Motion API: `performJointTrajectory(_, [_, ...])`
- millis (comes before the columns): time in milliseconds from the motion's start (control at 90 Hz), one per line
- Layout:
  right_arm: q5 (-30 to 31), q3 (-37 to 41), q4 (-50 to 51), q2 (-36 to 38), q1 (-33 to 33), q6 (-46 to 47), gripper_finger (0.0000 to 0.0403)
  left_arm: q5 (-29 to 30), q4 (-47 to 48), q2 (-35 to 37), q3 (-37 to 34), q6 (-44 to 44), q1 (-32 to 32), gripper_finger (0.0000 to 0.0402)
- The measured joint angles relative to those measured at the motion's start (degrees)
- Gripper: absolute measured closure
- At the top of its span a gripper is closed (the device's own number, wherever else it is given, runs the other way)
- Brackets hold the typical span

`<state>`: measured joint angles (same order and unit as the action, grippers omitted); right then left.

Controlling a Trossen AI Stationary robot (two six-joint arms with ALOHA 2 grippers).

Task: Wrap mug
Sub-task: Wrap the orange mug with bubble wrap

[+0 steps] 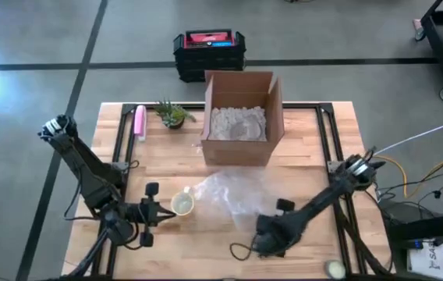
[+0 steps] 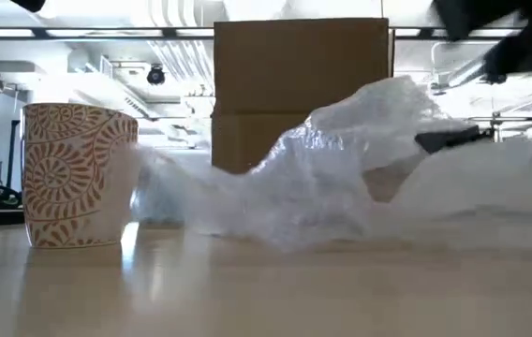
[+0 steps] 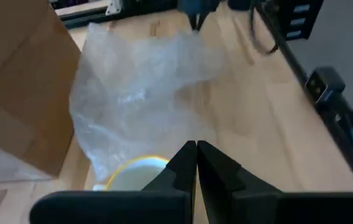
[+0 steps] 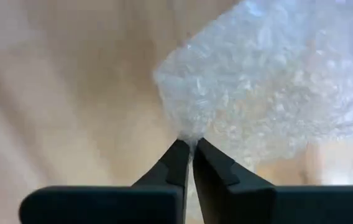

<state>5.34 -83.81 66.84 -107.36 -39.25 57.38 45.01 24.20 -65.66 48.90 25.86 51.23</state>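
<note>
Mug (image 2: pixel 79 176) glazed ceramic, glossy; bubble wrap (image 2: pixel 360 168) clear plastic, crinkly; box (image 1: pixel 241 117) matt cardboard; table (image 1: pixel 175 156) smooth wood.

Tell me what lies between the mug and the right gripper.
The bubble wrap fills that stretch in the high view: it spreads from the mug toward the right gripper, whose shut fingers pinch its corner in the right wrist view.

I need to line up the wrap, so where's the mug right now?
In the high view the mug stands upright on the table's front left part, at the left edge of the bubble wrap, just right of the left claw.
</note>
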Motion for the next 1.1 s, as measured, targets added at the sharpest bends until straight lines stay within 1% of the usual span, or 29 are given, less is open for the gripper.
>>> performJointTrajectory(89, [4.91, 0.00, -0.40, 3.08, -1.98, 4.27, 0.0402, -0.06, -5.86, -1.68, -0.35, -3.42, -2.22, 0.0402])
performJointTrajectory(156, [8.59, 0.00, -1.09, 4.30, -2.42, 6.01, 0.0402, -1.76, -10.03, -4.11, -0.58, -6.64, -4.45, 0.0402])
performJointTrajectory(244, [12.68, 0.00, -1.61, 5.15, -2.88, 6.37, 0.0402, -7.46, -15.91, -8.00, -0.57, -10.72, -8.26, 0.0401])
performJointTrajectory(278, [13.46, 0.00, -1.63, 5.19, -2.90, 6.35, 0.0402, -10.05, -18.00, -9.66, -0.49, -12.43, -9.82, 0.0399])
performJointTrajectory(344, [13.98, 0.00, -1.83, 5.11, -2.93, 6.04, 0.0403, -14.34, -19.11, -13.27, 0.72, -14.46, -12.58, 0.0386])
performJointTrajectory(422, [13.97, 0.00, -2.42, 4.62, -2.89, 5.69, 0.0403, -17.45, -18.76, -17.58, 3.46, -16.81, -15.74, 0.0359])
performJointTrajectory(511, [13.99, 0.00, -3.15, 4.00, -3.00, 5.71, 0.0403, -19.36, -17.63, -22.24, 7.89, -19.72, -18.73, 0.0314])
performJointTrajectory(633, [14.02, 0.00, -4.22, 3.02, -3.88, 6.35, 0.0403, -20.08, -14.38, -29.36, 14.40, -25.53, -22.30, 0.0244])
performJointTrajectory(722, [13.93, 0.00, -5.40, 2.32, -4.39, 6.36, 0.0403, -20.12, -11.84, -34.55, 18.74, -28.70, -25.06, 0.0201])
performJointTrajectory(800, [14.02, 0.00, -6.42, 1.80, -4.52, 6.54, 0.0403, -20.12, -8.65, -38.69, 22.22, -29.79, -27.69, 0.0170])
performJointTrajectory(878, [14.03, 0.00, -6.92, 1.27, -4.70, 7.03, 0.0403, -20.27, -6.47, -42.16, 24.87, -29.93, -30.34, 0.0149])
performJointTrajectory(922, [14.01, 0.00, -7.76, 0.99, -4.76, 7.13, 0.0403, -21.35, -6.27, -43.68, 25.74, -30.32, -31.80, 0.0141])
performJointTrajectory(1000, [14.03, -0.02, -8.71, 0.65, -4.98, 7.11, 0.0403, -25.62, -6.95, -45.73, 26.87, -30.96, -33.63, 0.0140])
performJointTrajectory(1044, [13.99, -0.02, -8.70, 0.60, -5.02, 7.11, 0.0403, -27.12, -7.45, -46.66, 27.38, -30.97, -34.19, 0.0151])
performJointTrajectory(1100, [14.02, -0.02, -8.69, 0.60, -5.02, 7.28, 0.0403, -27.81, -7.00, -46.94, 27.94, -31.56, -34.25, 0.0180])
